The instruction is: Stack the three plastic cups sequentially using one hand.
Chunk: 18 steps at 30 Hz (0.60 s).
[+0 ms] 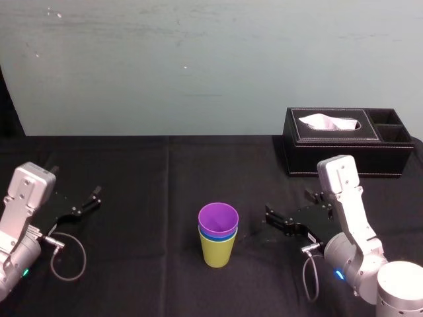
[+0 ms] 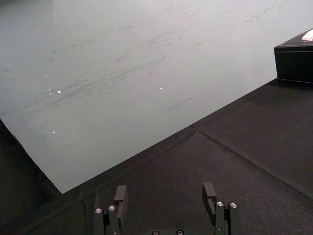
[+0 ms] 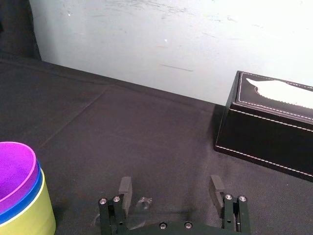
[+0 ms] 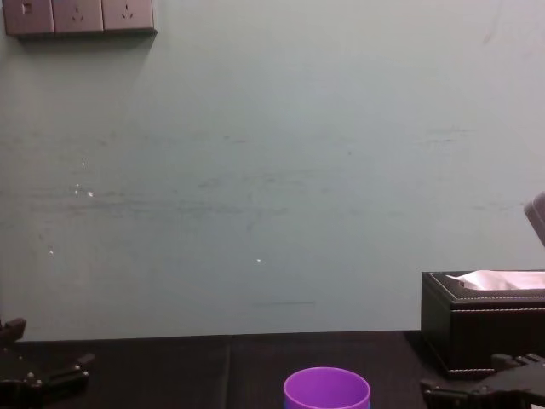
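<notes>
Lower centre, three cups point(image 1: 218, 236) stand nested upright, mouths up, purple apparently innermost; right gripper point(image 1: 268, 216) beside, released; left gripper point(image 1: 89, 201) parked lower left.

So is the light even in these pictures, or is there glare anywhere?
Head view: soft, even light; the stacked cups stand out, while the left gripper and right gripper nearly melt into the black cloth, which shows a shadow left of the tissue box. Left wrist view: small white specks on the scuffed wall, not glare. Right wrist view: the tissue is washed out to plain white.
</notes>
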Each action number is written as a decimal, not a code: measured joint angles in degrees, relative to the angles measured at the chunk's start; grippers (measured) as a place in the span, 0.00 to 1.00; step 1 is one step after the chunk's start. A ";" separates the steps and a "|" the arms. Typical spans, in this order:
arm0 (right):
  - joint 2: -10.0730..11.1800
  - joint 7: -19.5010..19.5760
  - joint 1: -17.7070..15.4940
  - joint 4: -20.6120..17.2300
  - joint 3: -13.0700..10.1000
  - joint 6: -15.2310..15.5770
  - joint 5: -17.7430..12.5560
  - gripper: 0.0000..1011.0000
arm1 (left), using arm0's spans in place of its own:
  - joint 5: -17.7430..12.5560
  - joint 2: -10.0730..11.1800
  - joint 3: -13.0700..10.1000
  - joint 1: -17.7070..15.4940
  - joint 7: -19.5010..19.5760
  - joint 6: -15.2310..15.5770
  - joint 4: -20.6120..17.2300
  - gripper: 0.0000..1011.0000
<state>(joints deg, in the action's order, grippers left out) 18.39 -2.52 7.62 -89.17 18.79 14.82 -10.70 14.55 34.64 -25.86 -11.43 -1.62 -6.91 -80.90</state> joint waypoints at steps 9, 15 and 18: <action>0.03 -0.01 0.00 -0.07 0.00 -0.05 -0.09 0.99 | 0.00 0.00 0.00 0.00 0.00 0.00 0.00 0.99; 0.06 -0.02 0.00 -0.10 0.00 -0.10 -0.12 0.99 | 0.00 0.00 0.00 0.00 0.00 0.00 0.00 0.99; 0.06 -0.02 0.00 -0.11 0.00 -0.12 -0.13 0.99 | 0.00 0.00 0.00 0.00 0.00 0.00 0.00 0.99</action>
<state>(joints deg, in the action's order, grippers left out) 18.46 -2.53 7.62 -89.28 18.79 14.70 -10.84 14.55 34.65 -25.86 -11.43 -1.62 -6.91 -80.90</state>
